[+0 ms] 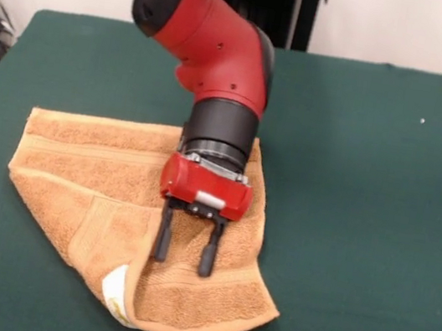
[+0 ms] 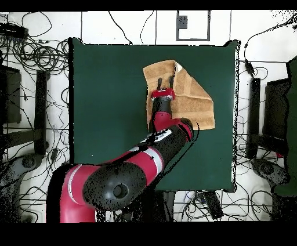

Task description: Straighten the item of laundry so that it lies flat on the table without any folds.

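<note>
The orange-tan towel (image 1: 107, 189) lies on the dark green table (image 1: 360, 197), left of centre in the front view. Its near left part is folded over, so a flap and the white tag (image 1: 117, 291) show at the near edge. In the overhead view the towel (image 2: 191, 98) lies above centre right, with a white corner at its top. My gripper (image 1: 183, 258) hangs over the towel's near right part with its two black fingers (image 1: 162, 236) spread apart and nothing between them. It also shows in the overhead view (image 2: 165, 81). The arm hides part of the towel's far right side.
The arm's red and black body (image 1: 224, 47) comes down from the top over the table's middle. In the overhead view, cables and stands (image 2: 35, 87) surround the table on the floor. Bare green cloth lies to the right of the towel in the front view.
</note>
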Available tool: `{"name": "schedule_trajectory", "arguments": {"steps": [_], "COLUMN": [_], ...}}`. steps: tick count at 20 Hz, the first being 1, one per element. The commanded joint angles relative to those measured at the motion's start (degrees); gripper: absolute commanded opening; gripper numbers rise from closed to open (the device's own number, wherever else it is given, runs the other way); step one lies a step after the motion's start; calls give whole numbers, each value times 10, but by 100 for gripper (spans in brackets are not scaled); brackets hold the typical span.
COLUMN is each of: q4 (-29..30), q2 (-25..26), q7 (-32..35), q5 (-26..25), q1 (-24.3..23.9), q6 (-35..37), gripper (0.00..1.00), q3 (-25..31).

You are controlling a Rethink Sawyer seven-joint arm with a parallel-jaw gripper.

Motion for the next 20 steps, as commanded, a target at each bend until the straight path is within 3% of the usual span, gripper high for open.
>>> {"name": "schedule_trajectory", "arguments": {"steps": [1, 9, 16, 20], "q4": [-14, -33, -70, -65], "q2": [20, 15, -19, -36], "q7": [48, 79, 176, 183], "q5": [-29, -75, -224, -259], "q1": [-15, -37, -88, -116], "q6": [49, 77, 173, 202], "gripper": [100, 100, 100, 100], "q3": [65, 94, 181, 227]}}
